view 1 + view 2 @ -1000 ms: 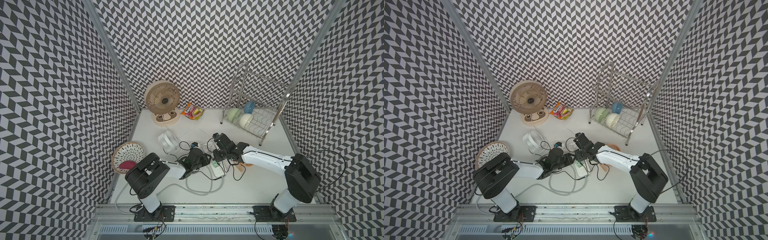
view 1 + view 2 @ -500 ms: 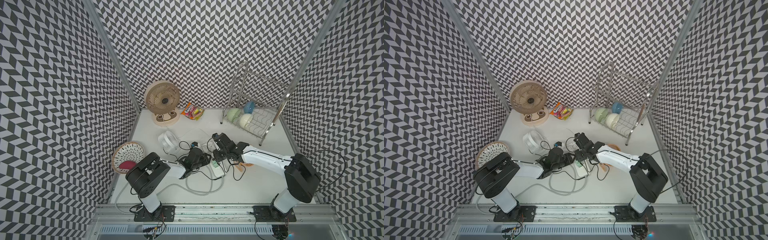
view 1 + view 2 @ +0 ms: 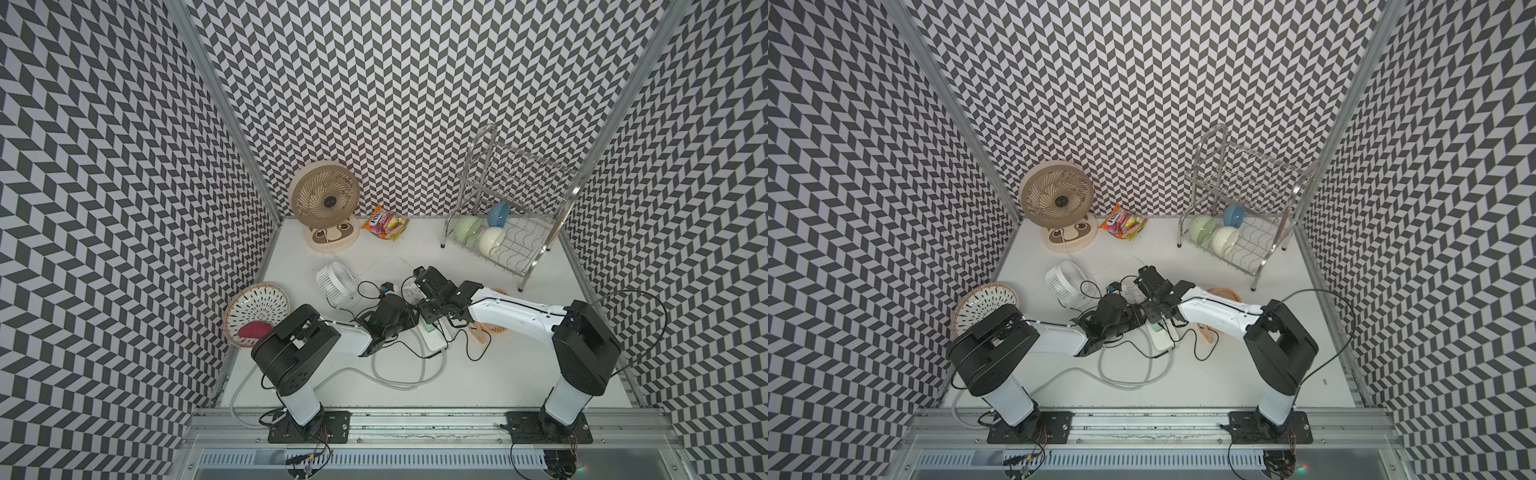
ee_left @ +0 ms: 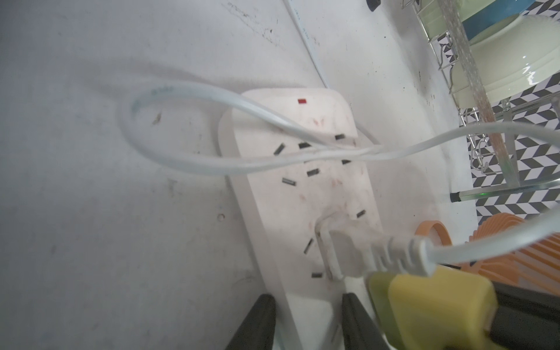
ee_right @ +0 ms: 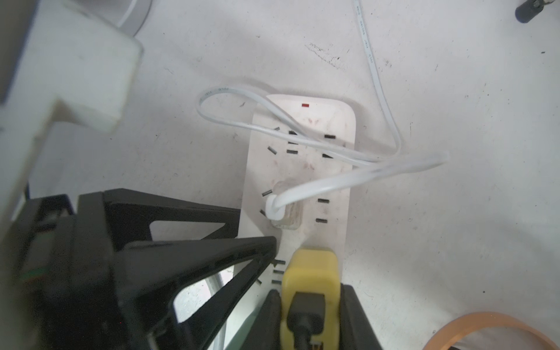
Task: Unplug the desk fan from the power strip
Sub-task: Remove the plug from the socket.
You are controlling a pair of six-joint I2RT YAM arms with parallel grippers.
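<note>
2 tools engaged: left tool (image 4: 304, 306) clamps the power strip (image 4: 327, 194), right tool (image 5: 309, 306) grasps the yellow plug (image 5: 310, 269); next, likely, pull straight out.

We find some change over this second. The left gripper (image 4: 304, 306), astride the power strip (image 4: 318, 197), seems to draw back a shade from the right gripper (image 5: 309, 300) on the yellow plug (image 5: 309, 272) since the earliest pictures, toward its own base; the shift is so slight that we cannot be sure of it. We make out one other difference: the right arm has moved to the left, its gripper turning slightly.
</note>
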